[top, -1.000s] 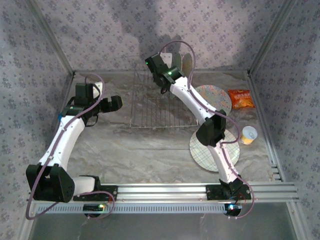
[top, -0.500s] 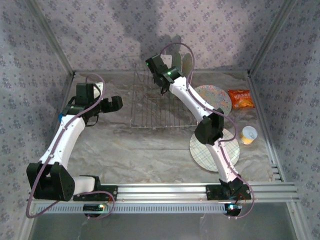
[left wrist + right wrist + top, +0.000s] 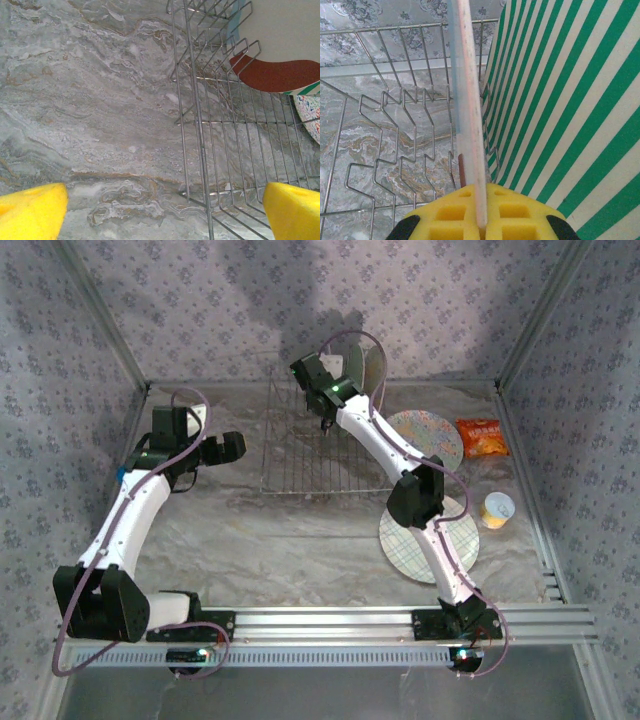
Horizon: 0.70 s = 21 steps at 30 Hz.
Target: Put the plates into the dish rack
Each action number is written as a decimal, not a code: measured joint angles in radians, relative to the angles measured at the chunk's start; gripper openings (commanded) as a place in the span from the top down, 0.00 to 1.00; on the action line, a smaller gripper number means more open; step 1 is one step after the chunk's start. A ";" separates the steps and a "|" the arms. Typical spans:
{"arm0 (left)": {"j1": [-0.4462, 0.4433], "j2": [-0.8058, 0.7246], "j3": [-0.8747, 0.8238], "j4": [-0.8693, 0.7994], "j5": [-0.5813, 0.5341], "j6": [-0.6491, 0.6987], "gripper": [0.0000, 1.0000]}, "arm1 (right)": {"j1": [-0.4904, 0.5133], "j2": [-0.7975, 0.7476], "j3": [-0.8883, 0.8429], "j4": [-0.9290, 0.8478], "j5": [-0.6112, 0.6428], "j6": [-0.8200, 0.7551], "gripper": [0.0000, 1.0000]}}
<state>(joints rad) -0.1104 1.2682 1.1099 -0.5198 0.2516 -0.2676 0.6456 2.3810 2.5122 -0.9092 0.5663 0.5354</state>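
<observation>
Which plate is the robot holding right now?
The cream, rust-red and blue plate, pinched edge-on by the right gripper; the green-striped plate beside it stands ungripped.

- Dish rack (image 3: 199, 125): thin wire, bright shiny metal.
- Table (image 3: 90, 100): marbled grey covering, dull sheen, faintly wrinkled.
- Striped plate (image 3: 560, 100): smooth, matt.
- Cream plate (image 3: 280, 30): smooth, satin finish.
- Finger pads (image 3: 450, 215): yellow, matt, spongy-looking, with square recesses.

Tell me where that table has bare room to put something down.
Widest bare patch: the grey marbled tabletop between the silver wire dish rack's near edge and the aluminium rail, left of the pale plaid round plate. The rack's front rows stand empty. The right side is crowded: that plate, a multicolour floral round plate, an orange snack packet, a small pale cup.
</observation>
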 measured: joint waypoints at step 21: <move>0.000 0.030 0.000 0.000 0.011 -0.006 0.01 | 0.038 -0.151 -0.013 -0.001 0.031 -0.041 0.34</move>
<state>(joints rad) -0.1104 1.2980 1.1099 -0.5198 0.2623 -0.2737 0.6838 2.2299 2.4989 -0.9100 0.5968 0.4942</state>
